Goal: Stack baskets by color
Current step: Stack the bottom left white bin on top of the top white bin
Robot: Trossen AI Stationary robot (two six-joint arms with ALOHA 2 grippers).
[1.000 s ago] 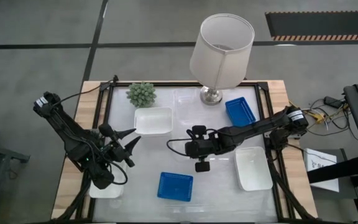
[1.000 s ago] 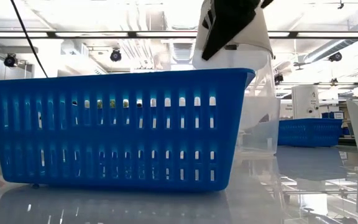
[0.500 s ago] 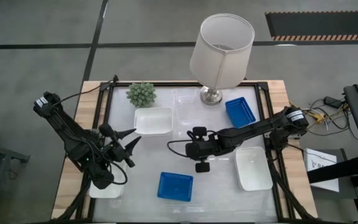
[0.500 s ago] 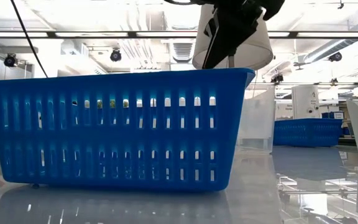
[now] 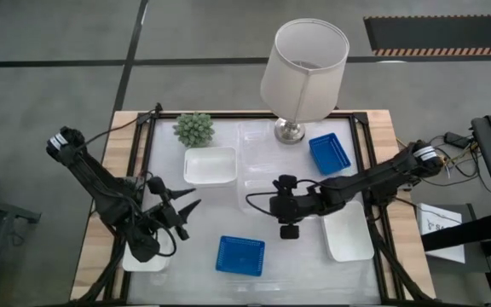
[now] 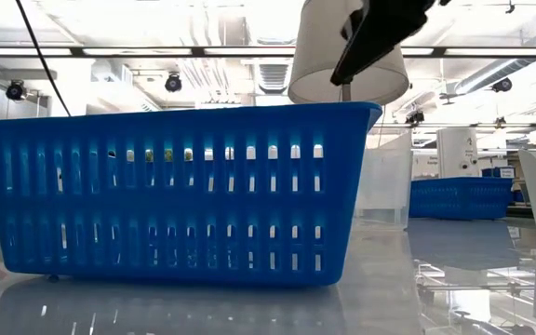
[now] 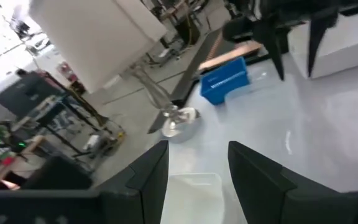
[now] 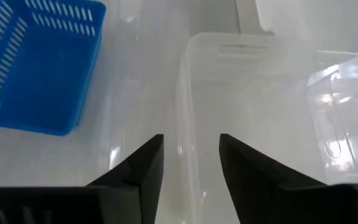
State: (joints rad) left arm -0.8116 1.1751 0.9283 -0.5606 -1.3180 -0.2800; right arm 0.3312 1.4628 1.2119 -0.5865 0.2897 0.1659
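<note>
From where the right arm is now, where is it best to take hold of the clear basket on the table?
Grip the near short wall of the clear basket, coming from above. It sits upright with its rim open, and that wall lies between the open fingers of the right tool, so one finger can probably go inside.

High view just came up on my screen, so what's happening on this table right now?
Basket sorting is under way. The right end effector, fingers open, hovers mid-table over a clear basket and grips nothing. The left end effector, also open and empty, waits over the table's left side. Two blue baskets and the white baskets lie apart, unstacked. A lamp and a green plant stand at the far edge.
</note>
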